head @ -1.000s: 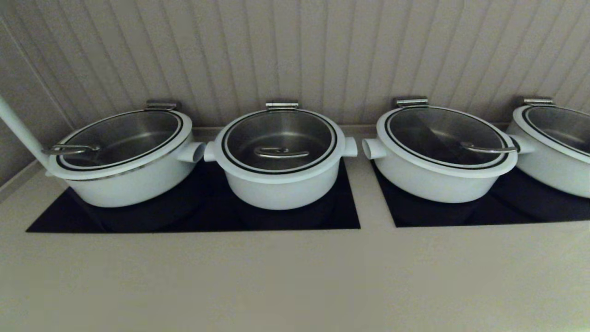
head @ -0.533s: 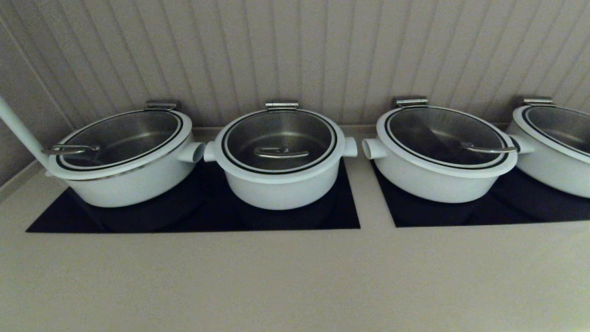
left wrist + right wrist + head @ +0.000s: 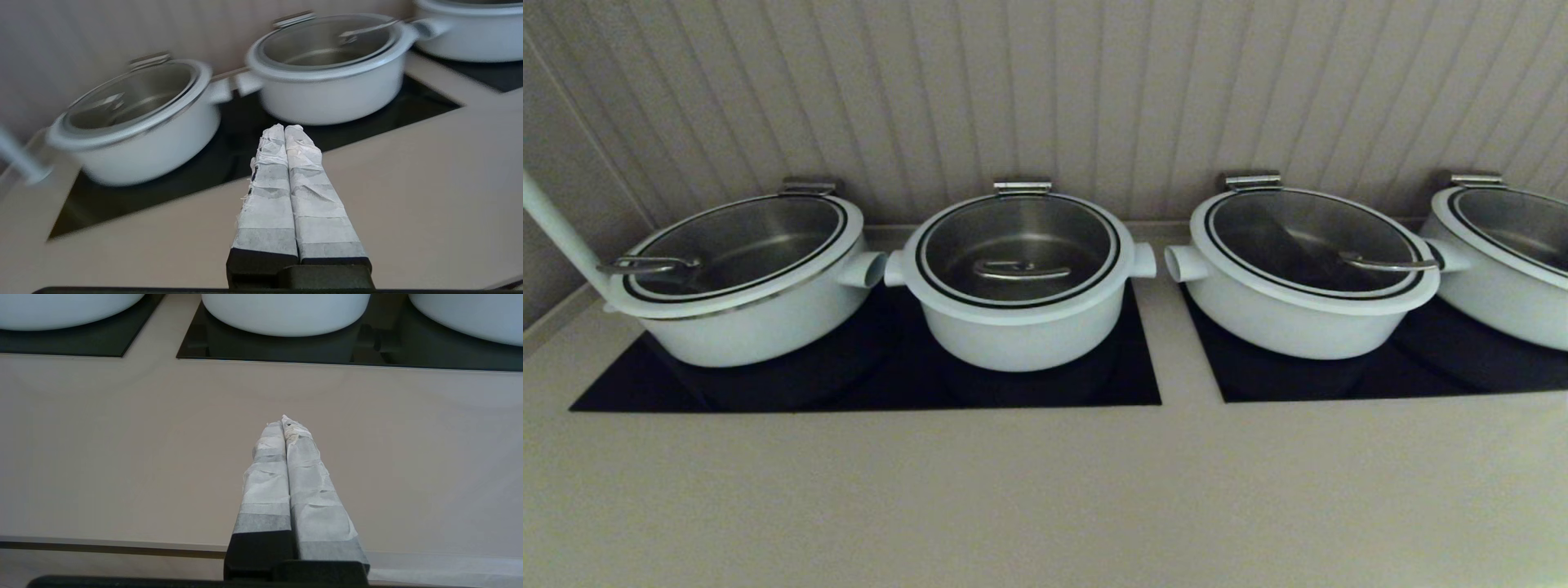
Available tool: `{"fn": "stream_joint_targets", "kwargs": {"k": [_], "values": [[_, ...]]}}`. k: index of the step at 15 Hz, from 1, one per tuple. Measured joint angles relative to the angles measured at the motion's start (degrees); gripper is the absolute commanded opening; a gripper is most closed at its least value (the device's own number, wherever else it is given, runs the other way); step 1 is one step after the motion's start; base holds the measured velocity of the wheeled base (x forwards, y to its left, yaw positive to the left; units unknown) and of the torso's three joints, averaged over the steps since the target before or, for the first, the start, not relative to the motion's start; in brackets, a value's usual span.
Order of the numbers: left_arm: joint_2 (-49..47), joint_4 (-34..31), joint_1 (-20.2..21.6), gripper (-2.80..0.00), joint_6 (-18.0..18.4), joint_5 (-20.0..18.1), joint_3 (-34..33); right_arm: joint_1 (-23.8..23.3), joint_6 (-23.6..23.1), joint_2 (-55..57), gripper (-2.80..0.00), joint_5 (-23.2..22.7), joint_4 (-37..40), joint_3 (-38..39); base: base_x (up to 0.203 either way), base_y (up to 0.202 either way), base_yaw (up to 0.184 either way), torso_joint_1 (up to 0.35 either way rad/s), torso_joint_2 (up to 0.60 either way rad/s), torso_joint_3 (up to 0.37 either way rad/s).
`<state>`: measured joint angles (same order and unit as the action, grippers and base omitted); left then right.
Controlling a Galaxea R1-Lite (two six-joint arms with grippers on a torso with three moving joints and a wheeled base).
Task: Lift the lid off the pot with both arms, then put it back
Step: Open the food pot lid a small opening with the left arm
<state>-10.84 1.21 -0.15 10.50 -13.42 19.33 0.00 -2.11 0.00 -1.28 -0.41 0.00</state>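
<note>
Task not yet begun: round glass lid (image 3: 1018, 249) with steel bar handle sits closed on the small white pot (image 3: 1019, 327); left gripper (image 3: 284, 130) and right gripper (image 3: 284, 422), fingers pressed together and empty, hover over the counter.

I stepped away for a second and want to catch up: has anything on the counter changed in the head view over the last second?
Nothing visibly changed. The lid sits closed on the pot as before, the neighbouring pots are unmoved, and neither arm has entered the head view. The left gripper and right gripper are over the counter, jaws shut and empty.
</note>
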Motion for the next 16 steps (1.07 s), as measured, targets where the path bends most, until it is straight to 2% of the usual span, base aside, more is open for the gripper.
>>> {"fn": "stream_joint_targets", "kwargs": {"k": [3,5,7,10,13,16], "values": [[-8.45,0.68,-0.68,-2.80,0.45,-5.83,4.75,0.00,0.15,0.00,-2.80,0.04,-0.01,0.00,0.000,0.000,0.000,0.000,0.00,0.000],[-13.90,4.34,-0.89,-2.80,2.09,-11.69,5.47,0.00,0.18,0.00,-2.80,0.10,-0.01,0.00,0.000,0.000,0.000,0.000,0.00,0.000],[-19.71,9.00,-0.95,-2.80,3.51,-14.68,5.25,0.00,0.07,0.00,-2.80,0.10,-0.01,0.00,0.000,0.000,0.000,0.000,0.00,0.000],[-28.16,13.73,-2.78,-2.80,4.06,-15.62,6.24,0.00,0.07,0.00,-2.80,0.10,-0.03,0.00,0.000,0.000,0.000,0.000,0.00,0.000],[-35.26,14.45,-10.02,-2.80,4.66,-15.71,8.21,0.00,0.13,0.00,-2.80,0.01,-0.03,0.00,0.000,0.000,0.000,0.000,0.00,0.000],[-43.69,14.81,-14.36,-2.80,7.97,-15.50,9.78,0.00,-0.20,0.00,-2.80,-0.01,0.08,0.00,0.000,0.000,0.000,0.000,0.00,0.000]]}}
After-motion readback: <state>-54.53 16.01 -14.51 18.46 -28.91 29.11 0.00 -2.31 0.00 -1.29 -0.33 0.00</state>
